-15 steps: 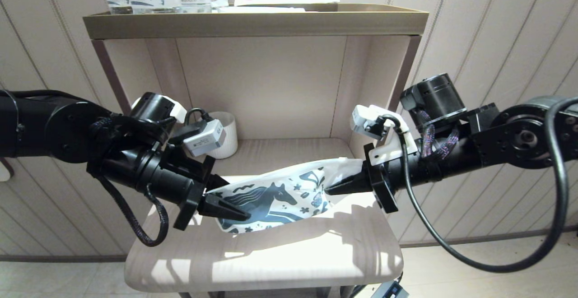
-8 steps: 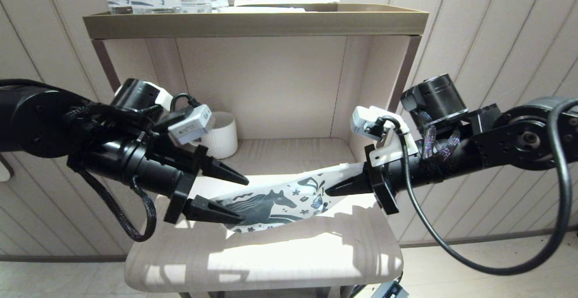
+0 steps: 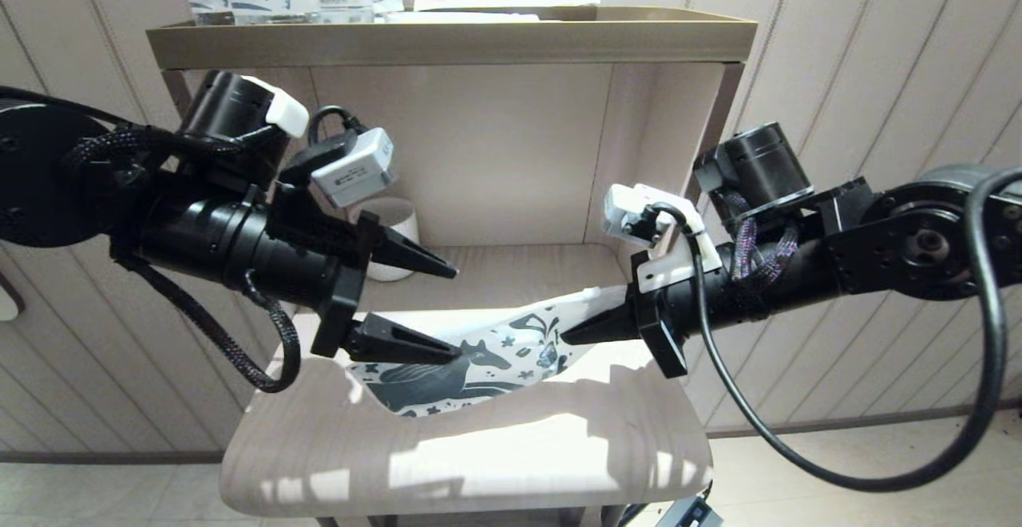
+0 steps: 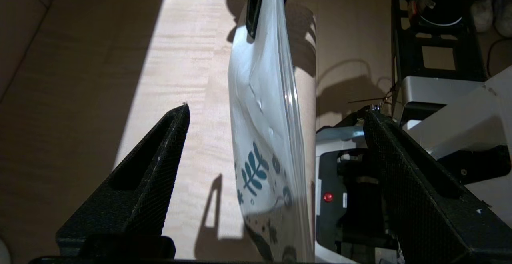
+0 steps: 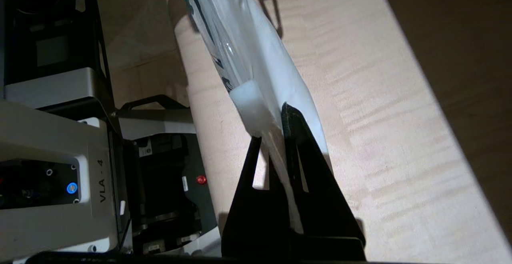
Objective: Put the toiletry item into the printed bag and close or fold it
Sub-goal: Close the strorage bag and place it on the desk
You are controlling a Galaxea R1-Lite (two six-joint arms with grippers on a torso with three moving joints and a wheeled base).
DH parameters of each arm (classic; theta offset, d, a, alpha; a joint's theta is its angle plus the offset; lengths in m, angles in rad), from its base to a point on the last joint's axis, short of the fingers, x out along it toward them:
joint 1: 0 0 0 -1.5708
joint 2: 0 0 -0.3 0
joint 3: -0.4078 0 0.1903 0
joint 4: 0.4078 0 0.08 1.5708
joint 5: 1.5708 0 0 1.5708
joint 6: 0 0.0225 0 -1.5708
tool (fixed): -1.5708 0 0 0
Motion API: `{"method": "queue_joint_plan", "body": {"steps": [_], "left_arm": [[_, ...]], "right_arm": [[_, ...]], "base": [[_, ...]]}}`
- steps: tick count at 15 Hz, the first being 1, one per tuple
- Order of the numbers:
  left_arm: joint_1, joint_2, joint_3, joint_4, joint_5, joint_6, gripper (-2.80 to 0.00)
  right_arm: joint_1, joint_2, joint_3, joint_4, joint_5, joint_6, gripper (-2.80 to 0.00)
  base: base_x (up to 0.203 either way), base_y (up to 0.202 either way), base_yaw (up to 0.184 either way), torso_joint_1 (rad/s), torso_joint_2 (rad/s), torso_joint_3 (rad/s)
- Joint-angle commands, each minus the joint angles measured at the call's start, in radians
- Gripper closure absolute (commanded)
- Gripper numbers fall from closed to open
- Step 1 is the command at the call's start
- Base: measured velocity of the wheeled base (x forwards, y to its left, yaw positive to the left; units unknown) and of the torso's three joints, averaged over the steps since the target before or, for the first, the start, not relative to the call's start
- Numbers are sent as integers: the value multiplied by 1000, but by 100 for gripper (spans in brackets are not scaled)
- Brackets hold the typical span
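The printed bag (image 3: 471, 355) hangs slack above the pale wooden seat (image 3: 479, 463) of the lower shelf, its lowest fold nearest the front edge of that seat and the horse print partly hidden behind the left gripper's lower finger; whether the fold touches the wood cannot be told. The left gripper (image 3: 447, 311) sits at the bag's left end with its fingers spread wide — one above the bag, one across its face — and in the left wrist view the bag (image 4: 268, 136) passes edge-on between the two fingers without touching either. The right gripper (image 3: 571, 335) is at the bag's right end, fingers pressed together on the white corner; the right wrist view shows the bag (image 5: 256, 76) pinched at that edge. The toiletry item cannot be made out; whether it is inside the bag cannot be told. Behind the bag, a white mug (image 3: 395, 243) stands mostly hidden by the left gripper; farther up, the top tray (image 3: 455, 40) holds packs cut off by the frame.
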Motion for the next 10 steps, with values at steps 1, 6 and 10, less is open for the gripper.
{"method": "queue_joint_plan", "body": {"steps": [1, 6, 10], "left_arm": [[-64, 75, -31, -41, 27, -27, -280], [-129, 121, -53, -206, 57, -142, -280], [-142, 148, -94, -207, 61, -191, -280]], "right_arm": [[18, 26, -35, 3, -7, 2, 0], [31, 53, -57, 3, -16, 10, 0], [40, 53, -57, 4, -17, 10, 0]], "base": [[0, 0, 0, 0, 0, 0], [0, 0, 0, 0, 0, 0], [0, 0, 0, 0, 0, 0]]}}
